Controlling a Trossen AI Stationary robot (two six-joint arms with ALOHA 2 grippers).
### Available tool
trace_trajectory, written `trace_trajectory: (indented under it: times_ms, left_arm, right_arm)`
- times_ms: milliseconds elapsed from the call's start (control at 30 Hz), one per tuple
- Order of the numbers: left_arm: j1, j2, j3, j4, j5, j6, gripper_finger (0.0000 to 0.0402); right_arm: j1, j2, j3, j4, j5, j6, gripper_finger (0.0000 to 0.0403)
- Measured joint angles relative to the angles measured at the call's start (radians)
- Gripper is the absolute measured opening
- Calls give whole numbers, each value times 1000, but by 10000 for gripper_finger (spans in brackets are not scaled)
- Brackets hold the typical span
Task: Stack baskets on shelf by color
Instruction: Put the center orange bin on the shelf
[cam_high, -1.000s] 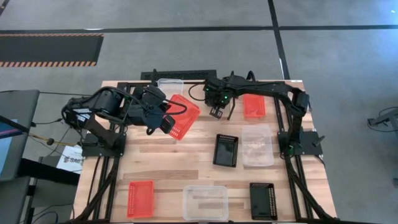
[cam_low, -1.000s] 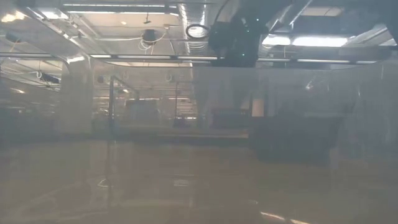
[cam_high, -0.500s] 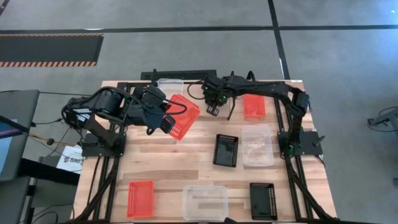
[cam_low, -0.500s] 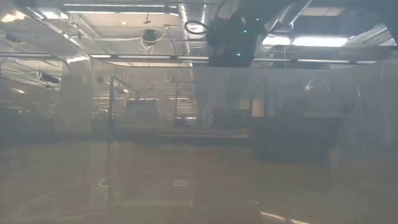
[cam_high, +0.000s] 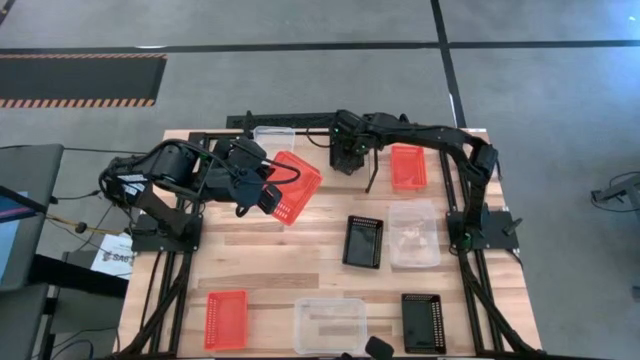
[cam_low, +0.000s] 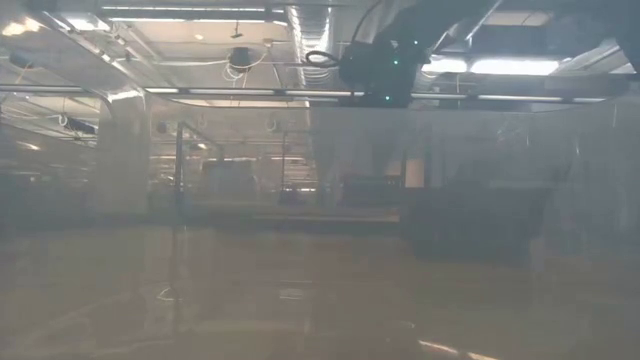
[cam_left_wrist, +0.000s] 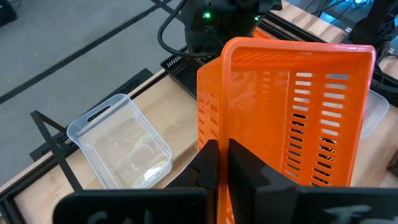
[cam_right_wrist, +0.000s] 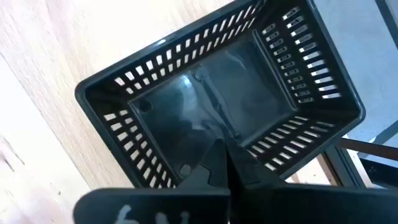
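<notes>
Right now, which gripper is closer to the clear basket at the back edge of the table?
Left. The left gripper, holding an orange basket, sits just in front of the clear basket. The right gripper is above a black basket farther to its side.

Glossy slotted orange plastic basket (cam_left_wrist: 292, 118), clear plastic basket (cam_left_wrist: 121, 146), pale smooth wooden tabletop (cam_high: 300, 265).

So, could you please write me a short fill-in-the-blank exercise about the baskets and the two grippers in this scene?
1. The left gripper is shut on the wall of an ___ basket.
2. The right gripper is shut above a ___ basket.
3. The clear basket on the shelf sits ___ the orange one, not touching it.
4. In the high view, the table holds ___ black baskets.

Missing words: orange; black; behind; two
</notes>
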Motion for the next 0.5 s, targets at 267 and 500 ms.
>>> trace_trajectory:
  times_ms: [267, 500]
  left_arm:
    - [0, 0, 0, 0, 0, -13, 0]
    - [0, 0, 0, 0, 1, -14, 0]
  right_arm:
    - [0, -5, -58, 10, 6, 36, 0]
    - [34, -5, -84, 14, 20, 31, 0]
